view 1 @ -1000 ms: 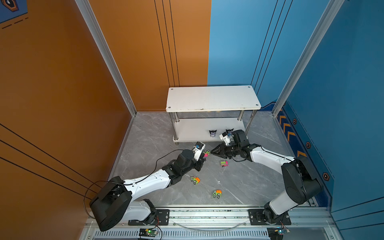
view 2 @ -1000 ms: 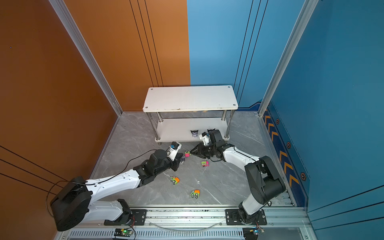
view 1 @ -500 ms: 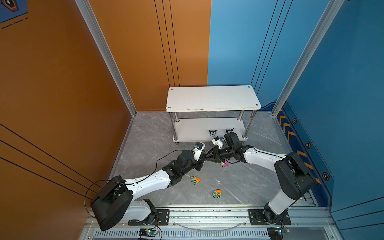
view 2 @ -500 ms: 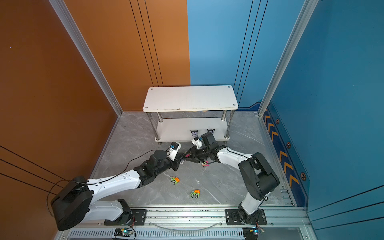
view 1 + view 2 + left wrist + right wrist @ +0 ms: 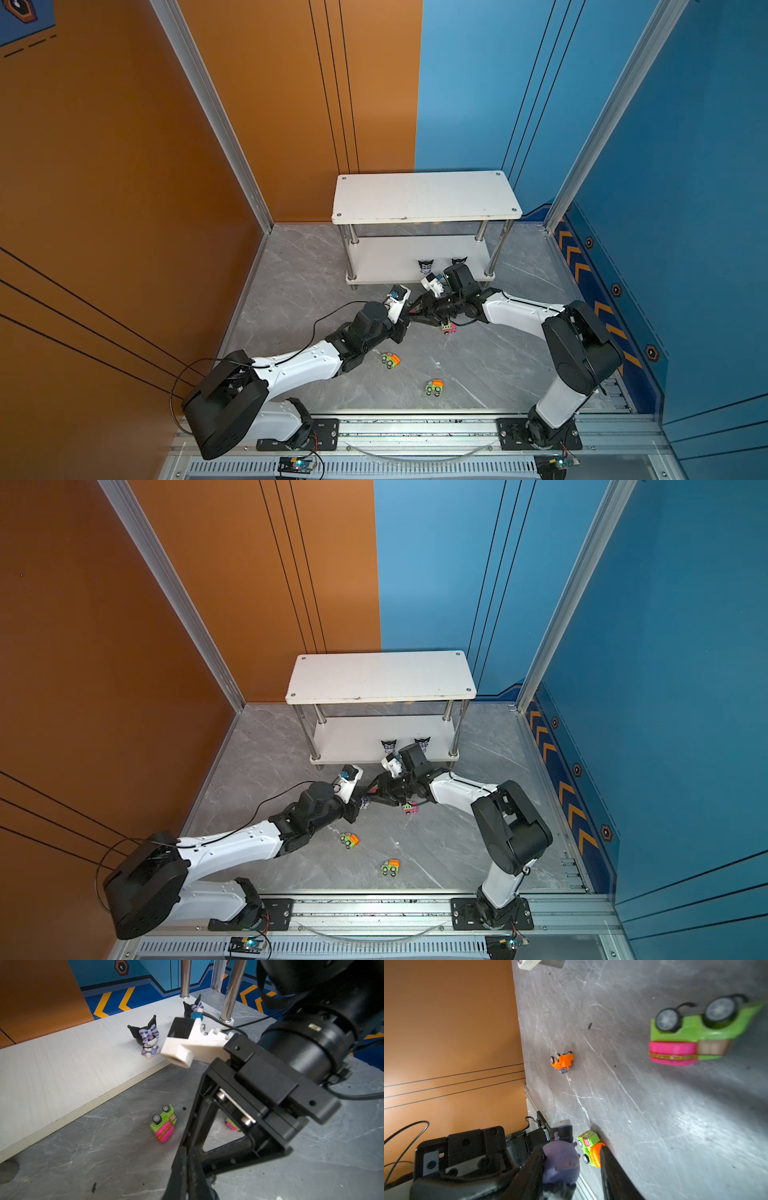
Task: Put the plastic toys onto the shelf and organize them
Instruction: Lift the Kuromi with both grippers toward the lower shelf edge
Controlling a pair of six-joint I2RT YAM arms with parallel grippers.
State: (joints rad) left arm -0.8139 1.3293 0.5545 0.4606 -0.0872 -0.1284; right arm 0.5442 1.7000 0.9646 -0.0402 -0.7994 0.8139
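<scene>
Reaching inward, low: left end effector (image 5: 361,803) clenched on figurine (image 5: 561,1162), right end effector (image 5: 570,1153) parted around it.

Grey marbled floor (image 5: 498,365), orange wall panels (image 5: 124,166), blue wall panels (image 5: 685,166), aluminium rail (image 5: 415,428) along the near edge.

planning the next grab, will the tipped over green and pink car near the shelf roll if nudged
Probably not: the green and pink car lies on its side with both visible wheels off the floor, so a nudge should slide it. It looks like hard moulded plastic, so likely stiff and light.
</scene>
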